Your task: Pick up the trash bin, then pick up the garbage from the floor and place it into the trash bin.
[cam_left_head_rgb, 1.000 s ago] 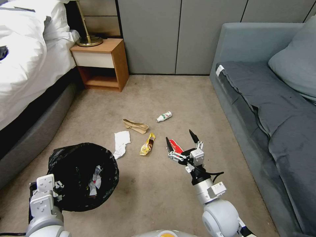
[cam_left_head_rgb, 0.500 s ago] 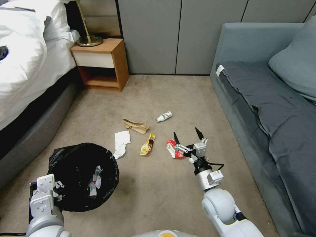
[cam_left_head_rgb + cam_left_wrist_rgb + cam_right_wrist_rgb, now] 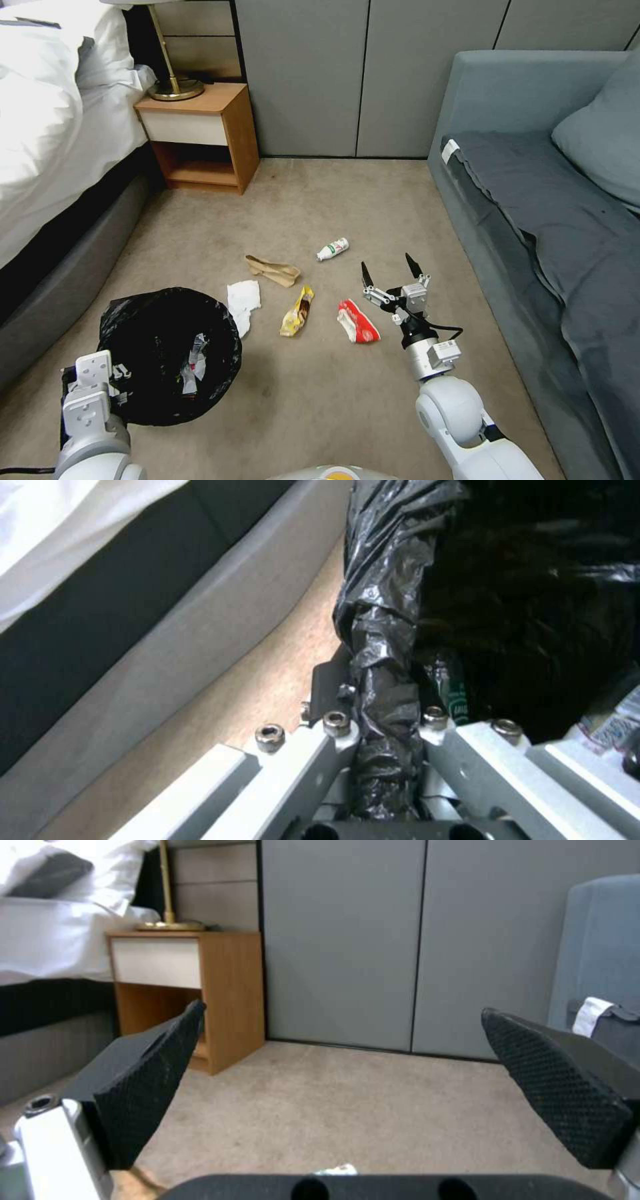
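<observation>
The left gripper (image 3: 387, 720) pinches the black bag folded over the rim of the trash bin (image 3: 170, 353), near left. The right gripper (image 3: 389, 268), fingers spread, hovers just right of the red wrapper (image 3: 357, 321). A small bottle (image 3: 333, 249) with a green-and-red label, its print unreadable, lies farther off.

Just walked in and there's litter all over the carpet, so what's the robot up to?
It is collecting floor litter into the trash bin, which the left end effector grips by its bag-lined rim. The right end effector hovers open over the carpet, just beyond a red wrapper. A yellow wrapper, white paper, brown paper bag and small bottle lie on the floor.
</observation>
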